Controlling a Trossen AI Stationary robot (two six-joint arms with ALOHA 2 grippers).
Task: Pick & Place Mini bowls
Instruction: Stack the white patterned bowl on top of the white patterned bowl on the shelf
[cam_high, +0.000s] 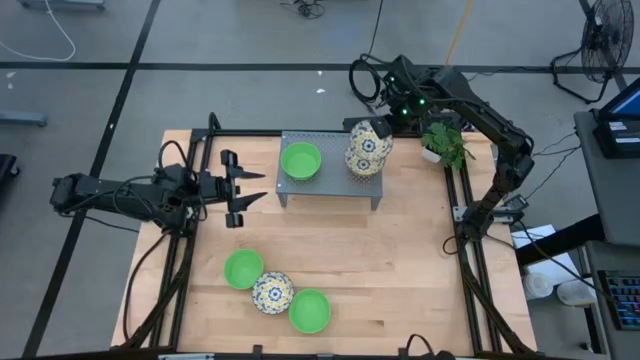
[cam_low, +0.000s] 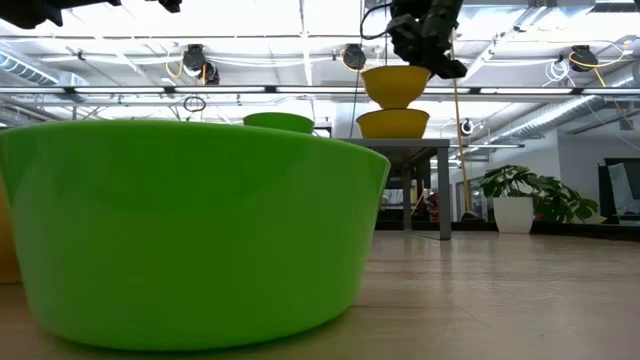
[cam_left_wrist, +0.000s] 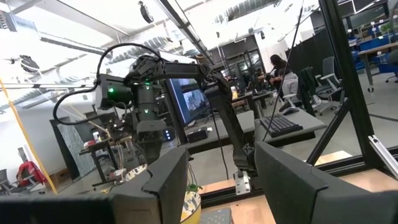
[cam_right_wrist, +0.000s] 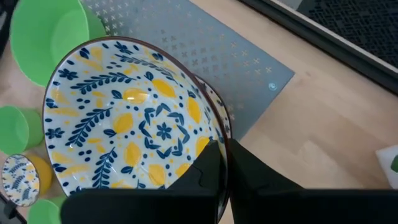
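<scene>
Wooden tabletop (cam_high: 400, 260) carries the grey stand (cam_high: 330, 185), and just above its right end I hold a patterned bowl (cam_right_wrist: 134, 121), my right gripper (cam_right_wrist: 225, 168) pinched on its rim, over a second patterned bowl (cam_high: 363, 164) resting on the stand; it looks hard, glazed, slick and chip-prone, so the rim is the sound hold. The high view shows the green bowl (cam_high: 300, 160) on the stand's left end, three bowls (cam_high: 277, 291) well in front of the stand, and my left gripper (cam_high: 243, 189) spread empty beside it.
</scene>
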